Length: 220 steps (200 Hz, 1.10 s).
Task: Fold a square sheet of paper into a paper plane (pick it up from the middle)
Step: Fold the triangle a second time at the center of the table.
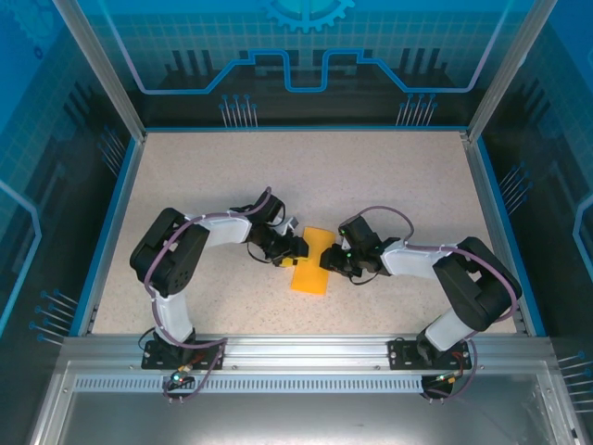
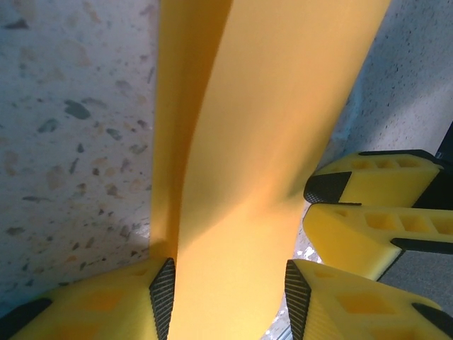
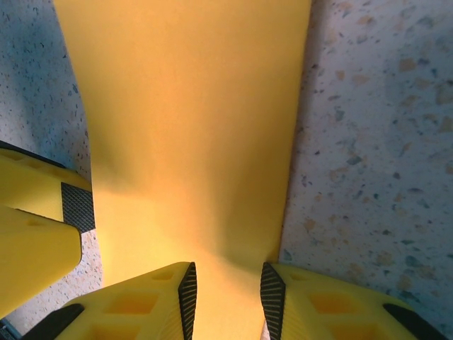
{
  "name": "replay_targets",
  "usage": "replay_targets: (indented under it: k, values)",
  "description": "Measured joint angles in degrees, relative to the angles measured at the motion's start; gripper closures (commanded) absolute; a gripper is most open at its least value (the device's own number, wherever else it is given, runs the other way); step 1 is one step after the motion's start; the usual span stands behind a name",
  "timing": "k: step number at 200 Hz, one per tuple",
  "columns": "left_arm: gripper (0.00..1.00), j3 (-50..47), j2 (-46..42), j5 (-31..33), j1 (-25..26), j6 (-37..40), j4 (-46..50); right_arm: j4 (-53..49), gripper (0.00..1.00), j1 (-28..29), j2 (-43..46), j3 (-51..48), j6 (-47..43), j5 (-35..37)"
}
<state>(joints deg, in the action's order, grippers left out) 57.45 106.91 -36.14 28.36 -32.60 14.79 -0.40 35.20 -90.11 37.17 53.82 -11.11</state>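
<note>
narrow orange sheet of paper point(image 1: 309, 276) on the speckled table point(image 1: 398, 185), long axis running from the arm bases outward, far end leaning slightly right. lying at mid-length between the two claws: left gripper point(image 1: 298, 248) closing on it from one side, right gripper point(image 1: 326, 260) part open over it from the other. gently bowed lengthwise just ahead of the left pads point(image 2: 164, 290).
</note>
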Motion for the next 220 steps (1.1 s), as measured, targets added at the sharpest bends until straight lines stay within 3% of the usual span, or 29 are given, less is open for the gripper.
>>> replay_targets:
  k: [82, 123, 161, 182, 220]
  values:
    - [0.56, 0.28, -0.02, -1.20, 0.04, -0.09, -0.11, 0.09, 0.65, -0.15, 0.00, 0.00, 0.00, -0.39]
    - [0.68, 0.28, -0.02, -2.51, 0.04, -1.57, -2.12, 0.98, 0.61, -0.37, 0.74, -0.44, -0.11, -1.38]
    - [0.79, 0.28, -0.02, -2.78, -0.09, -3.45, -3.45, -1.25, 0.46, 0.26, 7.58, -0.46, -2.54, 0.31]
    - [0.82, 0.28, -0.02, -2.80, -0.24, -3.91, -3.54, -4.00, 0.31, 2.56, 14.25, -0.42, -5.25, 4.26]
    - [0.86, 0.28, -0.02, -3.41, -0.46, -5.03, -3.93, -9.46, 0.27, 12.66, 20.90, -0.02, -10.40, 13.64]
